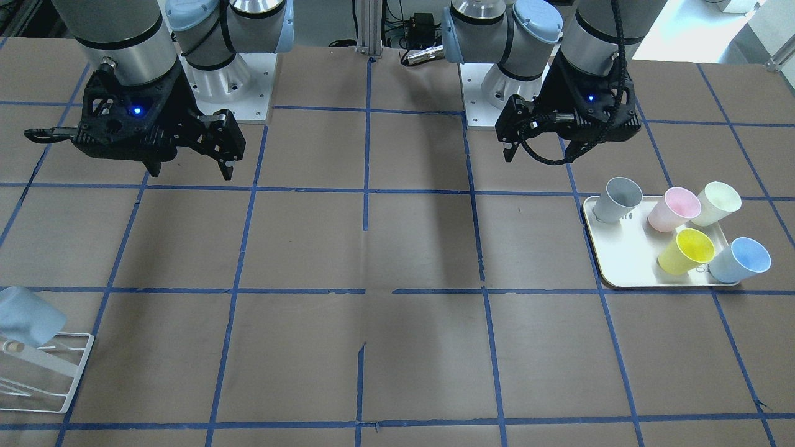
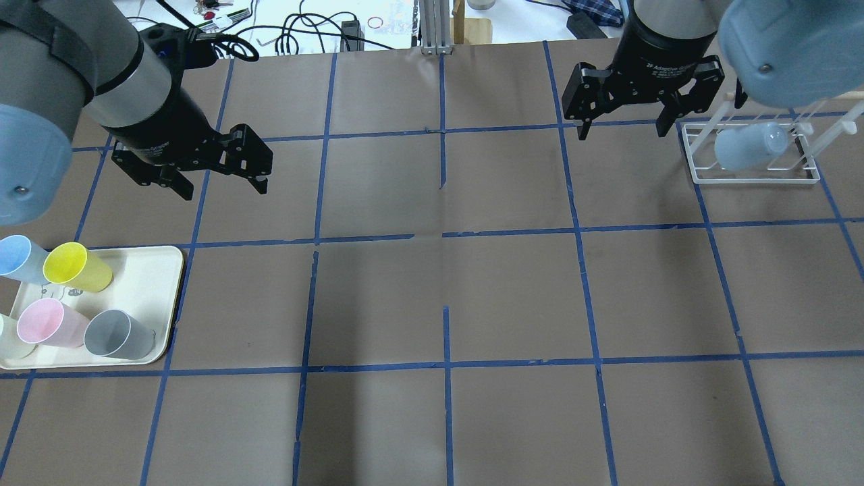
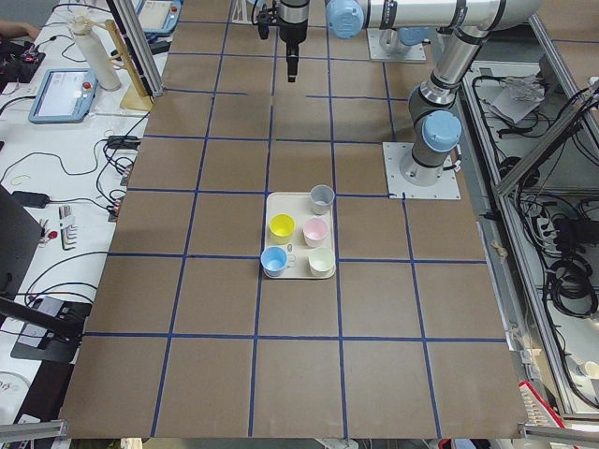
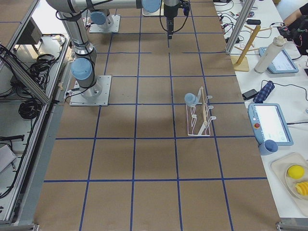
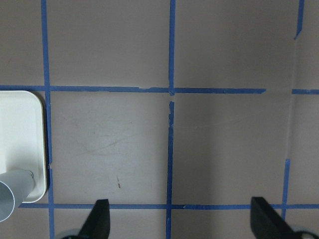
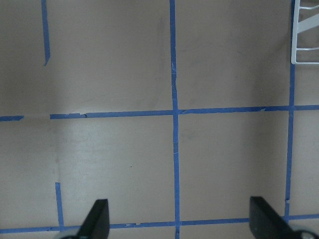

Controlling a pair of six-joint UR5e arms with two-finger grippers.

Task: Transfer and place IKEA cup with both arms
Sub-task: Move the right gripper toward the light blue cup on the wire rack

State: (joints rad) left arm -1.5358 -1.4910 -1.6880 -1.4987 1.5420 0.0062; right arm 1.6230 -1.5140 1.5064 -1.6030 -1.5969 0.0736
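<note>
The left pincer (image 2: 225, 191) and right pincer (image 2: 622, 133) are held released above the surface (image 2: 513, 297). The cup (image 2: 17, 258) is seen on the tray (image 2: 152, 273) (a look-alike (image 2: 749, 147) hangs on the rack (image 2: 756, 179)); pickup is judged pending, and a left pincer descent is called for.

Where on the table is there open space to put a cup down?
The middle of the table, between the tray and the rack, is bare. The tray is crowded with five cups; only its corner between the grey cup and the yellow cup is free.
</note>
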